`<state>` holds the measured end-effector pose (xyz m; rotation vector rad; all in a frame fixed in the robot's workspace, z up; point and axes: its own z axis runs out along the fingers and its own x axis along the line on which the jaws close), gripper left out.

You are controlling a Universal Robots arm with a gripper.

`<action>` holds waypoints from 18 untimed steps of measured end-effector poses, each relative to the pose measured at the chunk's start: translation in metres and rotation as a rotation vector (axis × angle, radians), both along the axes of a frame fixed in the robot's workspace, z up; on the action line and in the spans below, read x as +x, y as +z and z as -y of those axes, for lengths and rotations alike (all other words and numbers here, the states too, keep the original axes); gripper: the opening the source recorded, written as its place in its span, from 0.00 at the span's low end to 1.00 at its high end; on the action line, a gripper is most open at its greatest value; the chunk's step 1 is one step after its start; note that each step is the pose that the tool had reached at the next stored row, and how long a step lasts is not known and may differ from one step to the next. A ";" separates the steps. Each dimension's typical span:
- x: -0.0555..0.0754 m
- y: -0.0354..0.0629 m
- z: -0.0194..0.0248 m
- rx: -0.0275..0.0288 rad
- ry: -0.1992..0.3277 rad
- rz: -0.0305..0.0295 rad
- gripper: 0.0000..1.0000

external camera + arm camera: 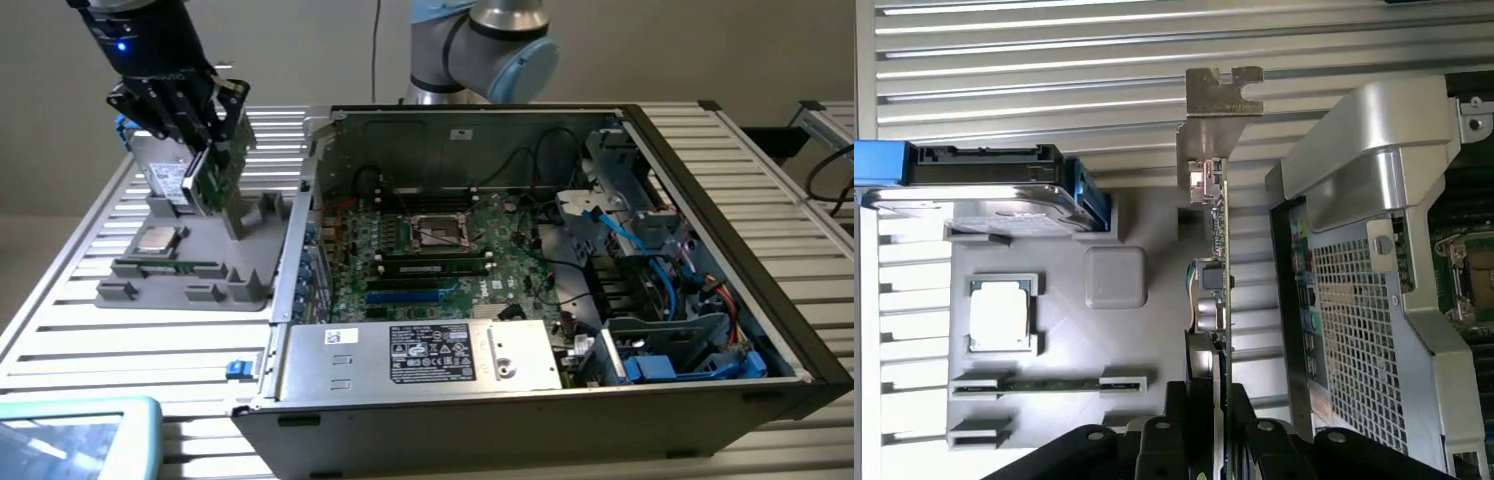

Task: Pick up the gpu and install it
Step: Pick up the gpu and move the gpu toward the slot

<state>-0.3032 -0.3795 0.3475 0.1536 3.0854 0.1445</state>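
Note:
The gpu (214, 178) is a thin green card, and it stands on edge over the grey parts holder (187, 290) at the exterior view's left. My gripper (203, 140) comes down on it from above and is shut on its upper edge. Whether the card still sits in the holder's slot I cannot tell. In the wrist view the gpu (1216, 260) shows edge-on, with its silver end bracket (1222, 100) at the far end. There my gripper (1216, 410) clamps the card between its black fingers (1179, 430).
The holder also carries a silvery drive (984, 195), a square processor (1002, 315) and a slim memory stick (1049, 383). The open computer case (747, 250) lies to the exterior view's right, with its motherboard (441, 250) and power supply (427, 355) exposed. Its perforated rear wall (1354, 310) is close beside the card.

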 end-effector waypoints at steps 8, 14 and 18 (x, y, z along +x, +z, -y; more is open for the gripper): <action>0.003 0.0364 0.0051 0.0000 0.000 -0.0007 0.27; 0.019 0.0638 0.0123 -0.0001 0.000 -0.0078 0.27; 0.026 0.0760 0.0153 0.0000 0.000 -0.0231 0.27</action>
